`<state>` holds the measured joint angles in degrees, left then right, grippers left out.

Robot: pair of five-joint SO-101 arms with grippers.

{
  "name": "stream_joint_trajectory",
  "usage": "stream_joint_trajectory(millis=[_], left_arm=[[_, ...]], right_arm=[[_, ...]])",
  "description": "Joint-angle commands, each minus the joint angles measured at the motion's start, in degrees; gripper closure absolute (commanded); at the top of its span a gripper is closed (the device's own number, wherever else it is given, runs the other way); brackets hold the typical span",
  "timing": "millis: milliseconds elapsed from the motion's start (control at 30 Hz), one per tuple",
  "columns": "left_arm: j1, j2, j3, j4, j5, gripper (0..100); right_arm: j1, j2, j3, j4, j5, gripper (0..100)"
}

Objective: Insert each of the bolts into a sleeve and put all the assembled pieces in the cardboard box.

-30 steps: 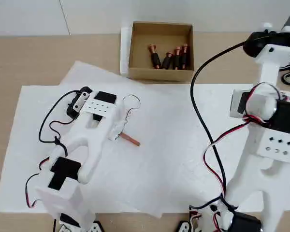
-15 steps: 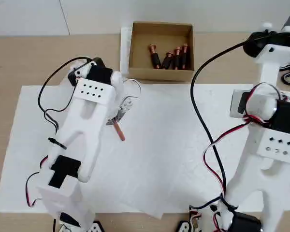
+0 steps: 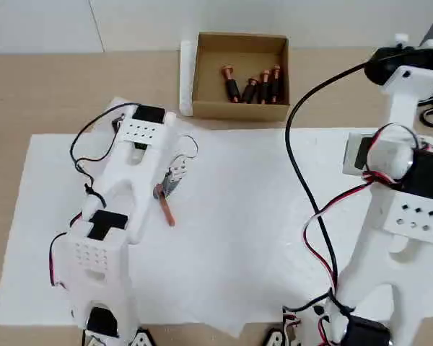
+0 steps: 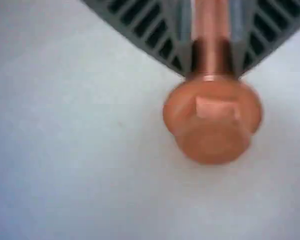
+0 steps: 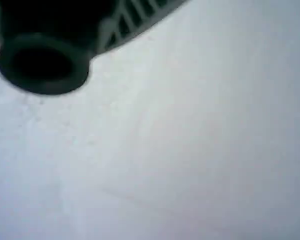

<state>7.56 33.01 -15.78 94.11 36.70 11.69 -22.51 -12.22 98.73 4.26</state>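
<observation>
Copper bolt (image 4: pixel 211 117) in left end effector (image 3: pixel 166 190), black sleeve (image 5: pixel 42 62) in right end effector (image 5: pixel 75 22).

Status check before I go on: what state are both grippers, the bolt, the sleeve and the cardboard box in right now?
Left gripper: shut on the bolt.
Bolt: held by its shaft, head past the fingertips, no sleeve on it.
Right gripper: shut on the sleeve.
Sleeve: held, open end empty.
Cardboard box: open on top, holding four assembled pieces.
</observation>
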Motion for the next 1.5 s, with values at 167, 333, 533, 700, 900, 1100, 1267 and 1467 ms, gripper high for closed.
stream_joint_trajectory(millis=[167,333,533,700,900,1100,1267,1467], left_arm=[[-1.14,0.44,-10.33,1.93,-22.77,99],[-0.97,0.53,-9.19,1.85,-24.44,99],[-0.97,2.46,-8.48,1.76,-24.79,95],[-0.97,5.89,-8.57,1.76,-24.79,89],[-0.88,5.98,-9.27,1.76,-24.79,89],[-0.79,6.42,-11.12,1.76,-24.53,96],[-0.79,6.68,-10.33,0.26,-24.53,99],[1.32,8.97,-10.42,0.26,-24.70,99]], right_arm=[[-0.04,-2.33,-0.18,0.13,-0.62,99.5],[-0.04,-2.33,-0.18,0.13,-0.62,99.5],[-0.04,-2.33,-0.18,0.13,-0.62,99.5],[-0.04,-2.33,-0.18,0.13,-0.62,99.5],[-0.04,-2.33,-0.18,0.13,-0.62,99.5],[-0.04,-2.33,-0.18,0.13,-0.62,99.5],[-0.04,-2.33,-0.18,0.13,-0.62,99.5],[-0.04,-2.24,-0.18,0.13,-0.62,99.5]])
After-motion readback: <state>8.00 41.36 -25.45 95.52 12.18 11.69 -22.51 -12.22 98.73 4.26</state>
